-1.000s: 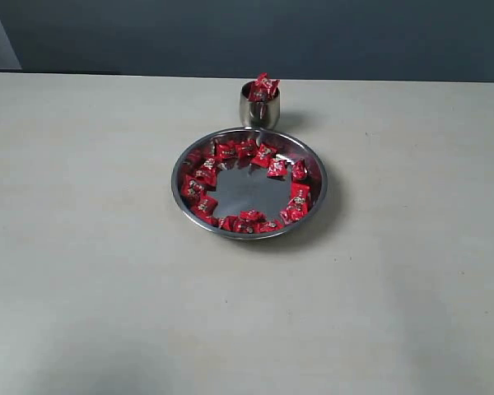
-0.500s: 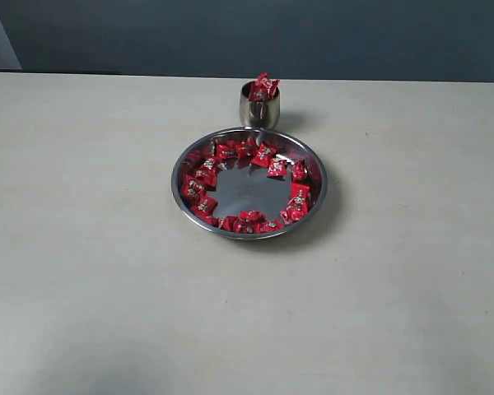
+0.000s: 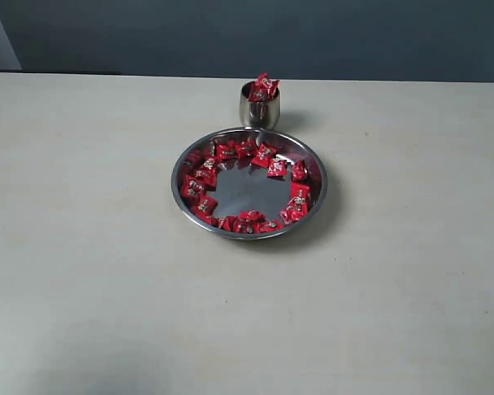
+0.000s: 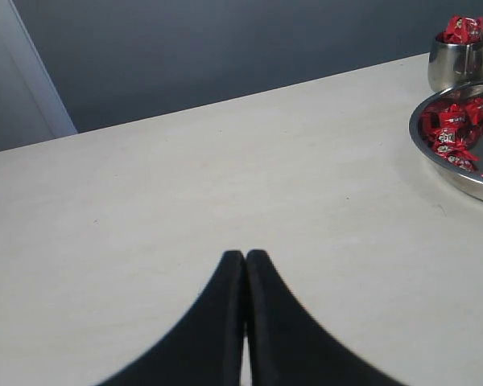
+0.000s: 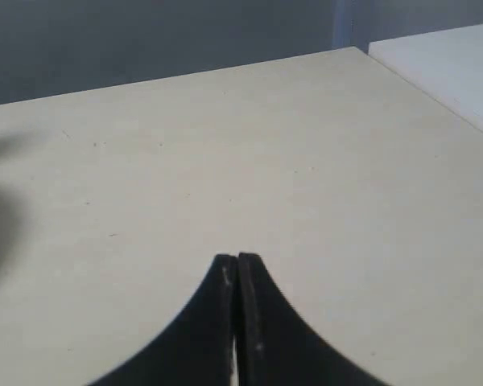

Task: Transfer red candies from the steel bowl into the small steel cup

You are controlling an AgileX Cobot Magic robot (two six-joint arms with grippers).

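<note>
Red candies in shiny crinkled wrappers (image 3: 227,152) lie in two vessels near frame centre. Pale beige tabletop (image 3: 82,263) fills most of the frame. Wide shallow round steel bowl (image 3: 247,191), centre: candies ringed round its inner edge, middle bare. Small upright steel cup (image 3: 259,111) just above the bowl's upper rim, candies heaped past its lip. Left gripper (image 4: 245,256): black fingertips pressed together, nothing between, over bare table. Right gripper (image 5: 237,259): likewise closed, empty.

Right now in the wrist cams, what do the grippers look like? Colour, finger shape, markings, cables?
Left gripper and right gripper look alike: plain matte black fingers, broad at the base, curving in to narrow rounded tips. The right one's inner faces show small pale scuffs. No labels or cables are visible, and the exterior view shows neither arm.
</note>
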